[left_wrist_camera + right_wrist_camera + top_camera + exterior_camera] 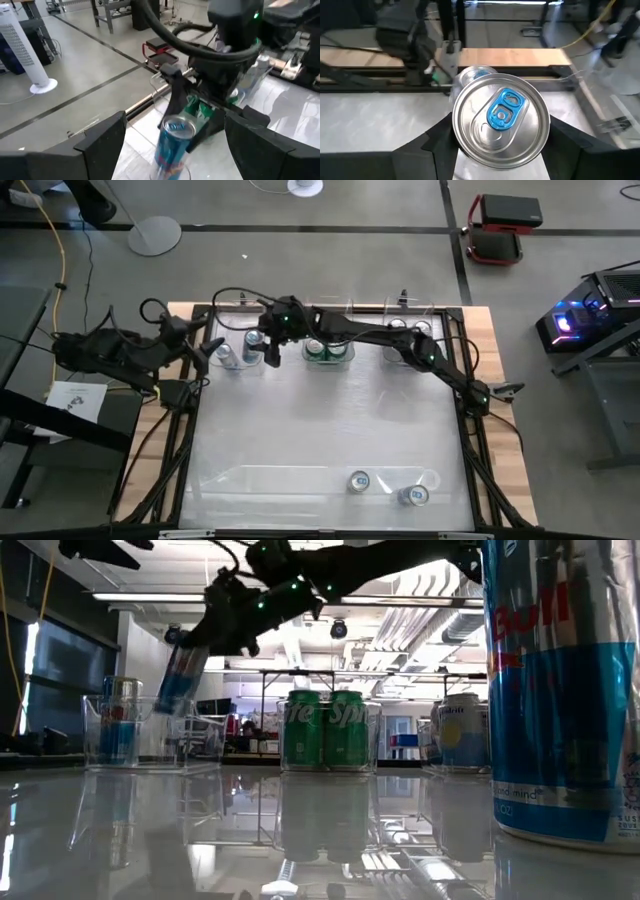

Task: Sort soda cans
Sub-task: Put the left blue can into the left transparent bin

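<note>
My right gripper reaches from the right to the far left and is shut on a blue-and-silver soda can, held over the left clear bin. The can's blue-tabbed top fills the right wrist view. One like can stands in that bin. Green cans stand in the middle bin and silver ones in the right bin. Two more cans stand near the front edge. My left gripper waits open beside the left bin, touching nothing. My right gripper pinches the can's body just below its top between its two fingers, one on each side. The fingers slant down from the table's right. The can is lifted clear and tilted, its lower end about level with the bin's rim.
Three clear bins stand in a row along the far edge. One blue-and-silver can looms close in the low view. The shiny middle of the table is bare. The left arm lies over the table's left edge.
</note>
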`<state>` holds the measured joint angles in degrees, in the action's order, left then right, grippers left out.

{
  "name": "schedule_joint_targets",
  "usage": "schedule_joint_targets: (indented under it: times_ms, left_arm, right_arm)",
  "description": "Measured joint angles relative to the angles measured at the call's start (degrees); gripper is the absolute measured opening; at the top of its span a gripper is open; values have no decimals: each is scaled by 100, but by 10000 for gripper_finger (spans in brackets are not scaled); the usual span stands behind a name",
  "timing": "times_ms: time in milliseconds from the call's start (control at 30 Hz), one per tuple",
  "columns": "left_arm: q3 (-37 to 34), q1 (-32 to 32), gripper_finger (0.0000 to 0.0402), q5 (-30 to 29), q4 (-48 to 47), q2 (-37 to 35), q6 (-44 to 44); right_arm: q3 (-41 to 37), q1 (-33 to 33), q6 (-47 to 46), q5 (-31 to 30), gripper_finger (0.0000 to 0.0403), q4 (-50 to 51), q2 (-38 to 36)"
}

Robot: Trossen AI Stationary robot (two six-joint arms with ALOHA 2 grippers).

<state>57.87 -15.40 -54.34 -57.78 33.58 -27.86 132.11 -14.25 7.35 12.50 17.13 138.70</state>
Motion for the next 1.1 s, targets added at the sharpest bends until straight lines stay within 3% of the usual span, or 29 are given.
schedule_joint_targets:
  times_ms: [133, 533, 1100]
  left_arm:
    - [-181, 0, 314, -3, -17, 2, 1]
    - [-451, 0, 314, 342, 204, 0, -112]
    - [-462, 0, 314, 344, 199, -2, -47]
  right_arm:
    - [25, 87, 16, -327, 213, -162, 54]
    - [24, 130, 18, -294, 213, -516, 440]
    - [13, 217, 21, -346, 213, -175, 649]
